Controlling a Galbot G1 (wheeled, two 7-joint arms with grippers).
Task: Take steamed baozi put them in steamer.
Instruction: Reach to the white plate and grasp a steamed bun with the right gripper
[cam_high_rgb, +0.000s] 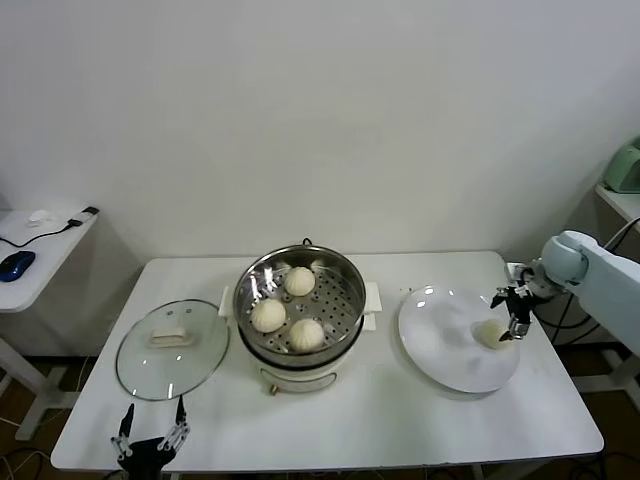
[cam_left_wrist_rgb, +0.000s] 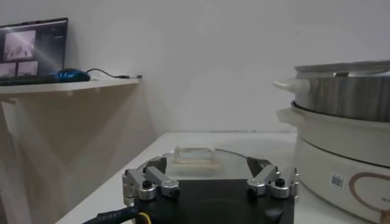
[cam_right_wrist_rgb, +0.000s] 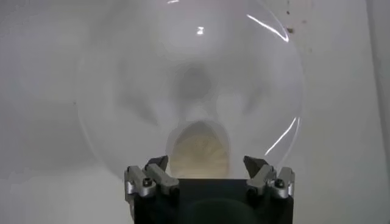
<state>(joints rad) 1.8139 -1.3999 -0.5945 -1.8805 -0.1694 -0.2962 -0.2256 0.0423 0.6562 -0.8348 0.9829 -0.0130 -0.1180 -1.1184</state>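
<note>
The steel steamer (cam_high_rgb: 345, 275) on its white base stands mid-table with three cream baozi (cam_high_rgb: 299, 281) (cam_high_rgb: 268, 315) (cam_high_rgb: 307, 333) on its perforated tray. A fourth baozi (cam_high_rgb: 489, 333) lies on the white plate (cam_high_rgb: 440, 340) at the right. My right gripper (cam_high_rgb: 507, 318) is open just above this baozi, fingers on either side; in the right wrist view the baozi (cam_right_wrist_rgb: 200, 149) sits between the spread fingertips (cam_right_wrist_rgb: 157, 163). My left gripper (cam_high_rgb: 150, 438) is open and empty at the front left edge of the table.
A round glass lid (cam_high_rgb: 172, 347) lies flat left of the steamer; it shows in the left wrist view (cam_left_wrist_rgb: 195, 159), with the steamer wall (cam_left_wrist_rgb: 347, 97) beside it. A side desk (cam_high_rgb: 30, 255) with a mouse stands far left.
</note>
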